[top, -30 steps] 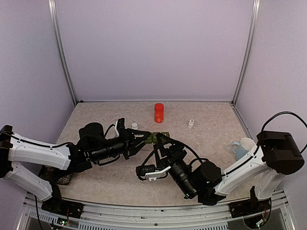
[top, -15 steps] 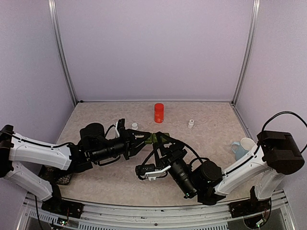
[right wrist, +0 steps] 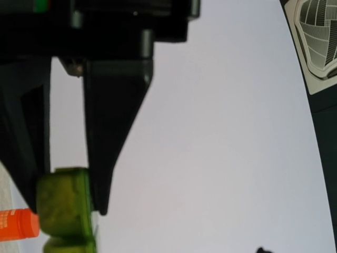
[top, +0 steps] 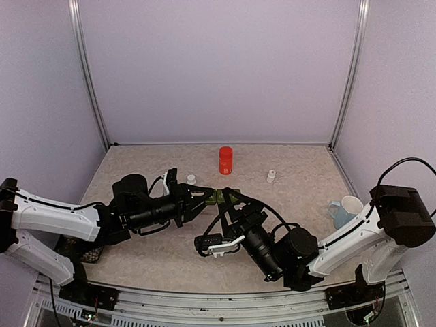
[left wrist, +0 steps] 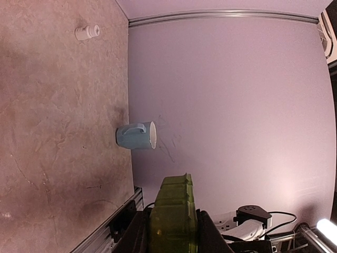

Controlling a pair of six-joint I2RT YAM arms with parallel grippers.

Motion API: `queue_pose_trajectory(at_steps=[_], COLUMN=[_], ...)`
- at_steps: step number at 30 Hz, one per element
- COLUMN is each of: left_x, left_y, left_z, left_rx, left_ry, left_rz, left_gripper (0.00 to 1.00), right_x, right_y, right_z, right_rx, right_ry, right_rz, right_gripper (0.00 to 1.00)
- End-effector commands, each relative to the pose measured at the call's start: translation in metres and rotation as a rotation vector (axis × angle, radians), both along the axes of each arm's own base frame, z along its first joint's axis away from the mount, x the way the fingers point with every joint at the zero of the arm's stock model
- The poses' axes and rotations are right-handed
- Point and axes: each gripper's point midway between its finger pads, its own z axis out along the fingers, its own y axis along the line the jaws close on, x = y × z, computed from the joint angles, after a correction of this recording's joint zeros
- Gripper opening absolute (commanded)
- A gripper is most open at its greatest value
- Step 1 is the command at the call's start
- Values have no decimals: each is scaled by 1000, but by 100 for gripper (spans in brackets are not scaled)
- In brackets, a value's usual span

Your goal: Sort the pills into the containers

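My left gripper (left wrist: 171, 225) is clamped narrowly on one end of the green containers (top: 219, 197), which sit between both arms over the middle of the table (top: 306, 178). My right gripper (right wrist: 64, 206) stands wider, its fingers near the strip's other end but not gripping it.

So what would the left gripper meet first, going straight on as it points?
Beyond the container strip it holds, the left gripper would likely meet the right gripper, at the strip's far end.
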Motion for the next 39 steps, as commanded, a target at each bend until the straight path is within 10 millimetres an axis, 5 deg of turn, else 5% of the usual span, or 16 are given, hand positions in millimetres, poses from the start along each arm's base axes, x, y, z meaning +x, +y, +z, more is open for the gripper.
queue_pose_trajectory(at_steps=[1, 14, 24, 27, 30, 39], left_x=[-14, -17, -12, -10, -7, -11], left_y=[-6, -7, 8, 7, 8, 13], left_z=[-18, -47, -38, -26, -21, -12], left_rx=[76, 162, 137, 127, 177, 181], left_ry=[16, 74, 54, 5, -53, -123], left_rz=[-62, -61, -25, -34, -39, -85], left_gripper=[0, 0, 0, 0, 0, 0], right_x=[4, 2, 7, 15, 16, 6], right_y=[-13, -15, -14, -3, 15, -5], right_z=[32, 49, 50, 30, 6, 50], right_rx=[86, 104, 88, 81, 59, 330], right_ry=[-22, -118, -85, 92, 451, 1189], right_rz=[-12, -34, -51, -9, 95, 460], right_gripper=[70, 69, 69, 71, 76, 91])
